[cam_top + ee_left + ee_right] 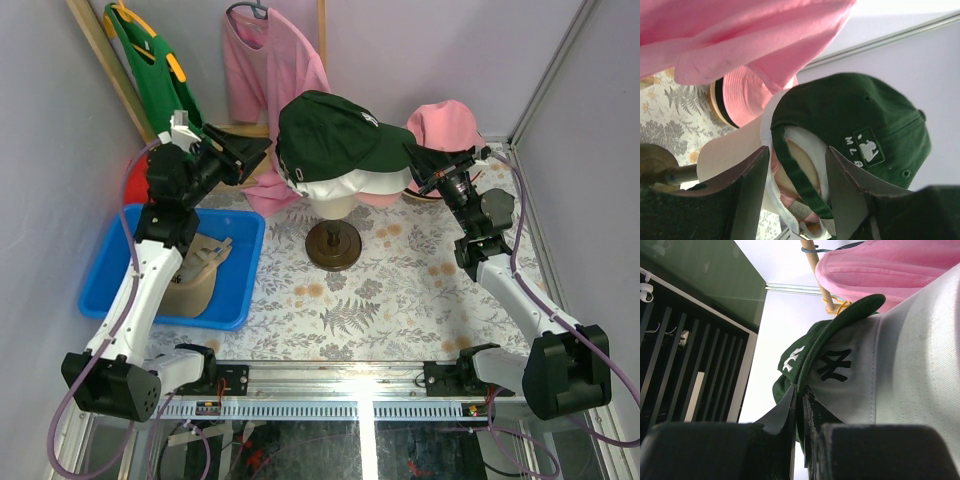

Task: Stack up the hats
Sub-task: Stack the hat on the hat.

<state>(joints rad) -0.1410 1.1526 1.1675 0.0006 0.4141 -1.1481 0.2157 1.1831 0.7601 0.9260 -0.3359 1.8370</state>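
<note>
- At centre frame in the overhead view, the dark green cap sits on top of a white cap. Both are on the mannequin head, which stands on a round brown base on the floral table.
- At the right of the dark green cap, your right gripper is clamped on its brim. In the right wrist view the two fingers press together with the brim's edge between them. The white cap's dark NY logo is just beside them.
- At the left of the dark green cap, your left gripper stands with its jaws apart at the cap's rear. In the left wrist view the cap's back edge runs down between the two fingers. Whether either finger touches the fabric cannot be told.
- In the upper right of the overhead view, the pink bucket hat rests behind the mannequin head, near your right gripper.
- In the lower left, the tan cap lies in the blue bin, well apart from the mannequin head.
- At top centre, a pink shirt hangs on the back wall, near your left gripper.
</note>
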